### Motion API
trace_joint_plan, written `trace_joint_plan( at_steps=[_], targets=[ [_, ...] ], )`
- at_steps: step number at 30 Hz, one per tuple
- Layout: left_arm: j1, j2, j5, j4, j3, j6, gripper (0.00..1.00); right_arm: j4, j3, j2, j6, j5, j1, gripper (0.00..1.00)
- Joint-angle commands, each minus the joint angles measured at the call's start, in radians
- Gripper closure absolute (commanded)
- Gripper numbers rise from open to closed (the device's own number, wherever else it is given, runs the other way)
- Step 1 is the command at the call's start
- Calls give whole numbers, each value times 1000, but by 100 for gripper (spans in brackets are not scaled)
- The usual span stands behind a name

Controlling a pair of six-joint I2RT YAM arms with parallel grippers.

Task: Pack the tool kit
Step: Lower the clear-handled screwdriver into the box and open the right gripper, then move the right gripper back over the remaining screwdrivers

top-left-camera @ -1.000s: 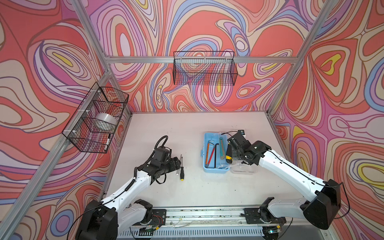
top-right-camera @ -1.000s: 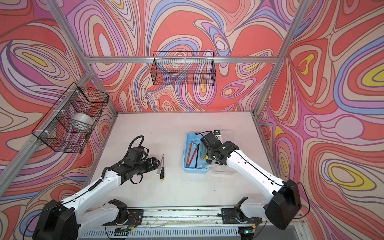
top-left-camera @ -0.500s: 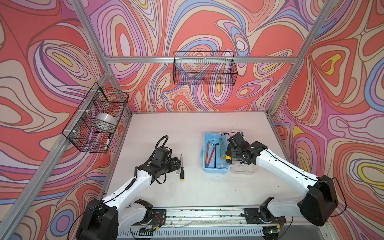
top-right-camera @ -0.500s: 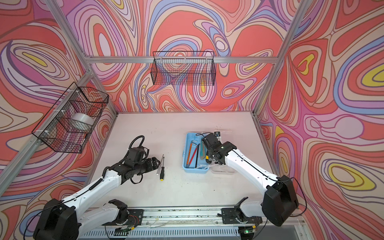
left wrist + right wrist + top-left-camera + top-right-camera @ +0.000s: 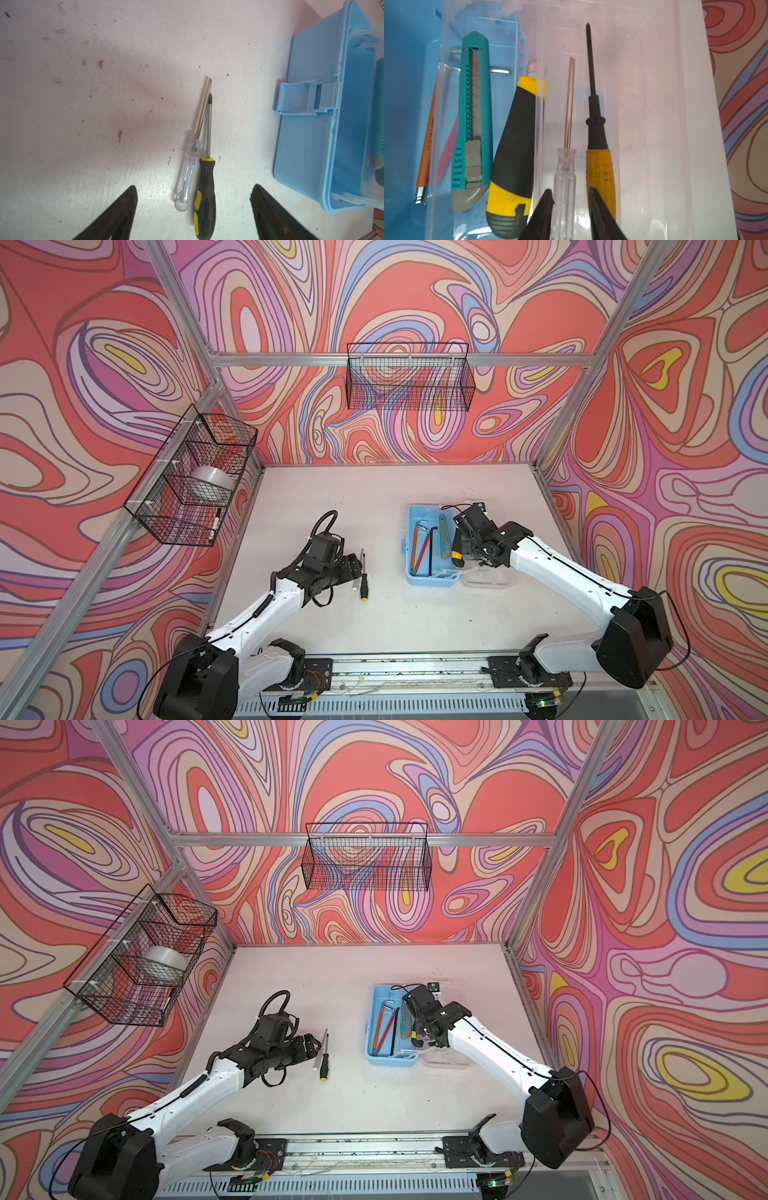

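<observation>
Hovering low, left gripper (image 5: pixel 194 187) spread wide over loose screwdrivers (image 5: pixel 188 176); right gripper (image 5: pixel 570 189) slightly parted, straddling clear-handled screwdriver (image 5: pixel 564 166) in lid (image 5: pixel 654 124); orange hex key (image 5: pixel 426 149) print unreadable.

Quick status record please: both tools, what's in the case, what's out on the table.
Left tool: open, above loose clear screwdriver and loose black-and-yellow screwdriver
Right tool: open, jaws either side of packed clear screwdriver, at its handle
Case: open, clear lid laid out alongside
In case: teal knife, black-and-yellow knife, hex keys, packed clear screwdriver, yellow-handled screwdriver
On table: the two loose screwdrivers, side by side, outside the case
Left to pack: those two
</observation>
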Motion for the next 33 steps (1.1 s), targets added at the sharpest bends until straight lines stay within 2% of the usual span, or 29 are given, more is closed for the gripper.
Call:
trace_joint_plan(
  at_steps=[1,8,14,21,25,29,33],
  targets=[
    [5,-5,-2,5,21,16,14,-28,41,-18,0,1,-2,67],
    [5,1,11,11,15,16,13,-16,147,-65,-19,-64,20,68],
    [5,-14,-4,-47,15,22,14,38,237,-10,-1,-51,179,64],
    [5,-72,-87,-178,-6,-1,16,166,307,187,66,-141,387,63],
    [5,-113,-81,-185,-46,-19,17,244,335,323,101,-235,450,62],
    [6,-159,-59,-167,-112,-28,16,307,360,444,120,-302,489,54],
    [6,-200,-37,-149,-134,-39,16,347,382,538,137,-362,508,53]
  ],
)
